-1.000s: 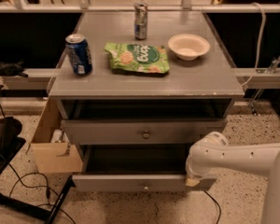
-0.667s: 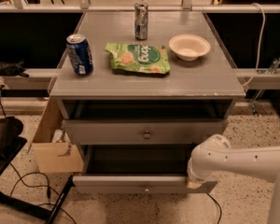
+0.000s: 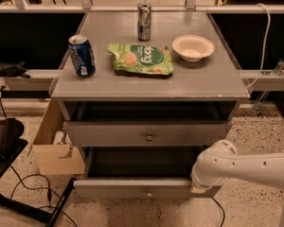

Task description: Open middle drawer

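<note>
Tool (image 3: 198, 189) slightly shifted, at lowest drawer (image 3: 132, 187)

Pincer (image 3: 197, 189) mostly hid behind arm (image 3: 248, 167), by lowest drawer (image 3: 132, 188) rt end.

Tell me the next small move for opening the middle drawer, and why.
Probably a short, straight pull outward. The gripper sits at the right end of the wide shallow grey wooden middle drawer, away from its small round metal knob. The drawer is already partly out, dark interior showing, so an off-centre pull could skew it.
</note>
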Tool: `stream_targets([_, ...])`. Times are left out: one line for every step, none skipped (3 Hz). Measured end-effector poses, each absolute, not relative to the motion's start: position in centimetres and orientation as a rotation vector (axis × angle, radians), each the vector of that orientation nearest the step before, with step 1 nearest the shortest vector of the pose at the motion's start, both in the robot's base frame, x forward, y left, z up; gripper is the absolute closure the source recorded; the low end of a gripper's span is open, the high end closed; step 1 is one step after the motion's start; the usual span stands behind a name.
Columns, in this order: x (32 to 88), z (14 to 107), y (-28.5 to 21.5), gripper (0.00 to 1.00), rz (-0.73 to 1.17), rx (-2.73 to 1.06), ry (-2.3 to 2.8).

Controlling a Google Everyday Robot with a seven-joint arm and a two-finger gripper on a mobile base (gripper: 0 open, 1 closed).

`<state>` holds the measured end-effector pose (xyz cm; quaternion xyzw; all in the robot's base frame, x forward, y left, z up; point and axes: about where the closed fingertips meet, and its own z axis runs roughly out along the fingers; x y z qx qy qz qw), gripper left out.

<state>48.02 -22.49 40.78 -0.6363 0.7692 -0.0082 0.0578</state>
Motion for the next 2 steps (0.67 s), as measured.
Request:
stream_targets([46.8,40.7,-22.5,1.0,-0.008,-1.918,2.341])
stream_targets([45.5,40.7,-22.5,1.0,0.012,-1.905,2.351])
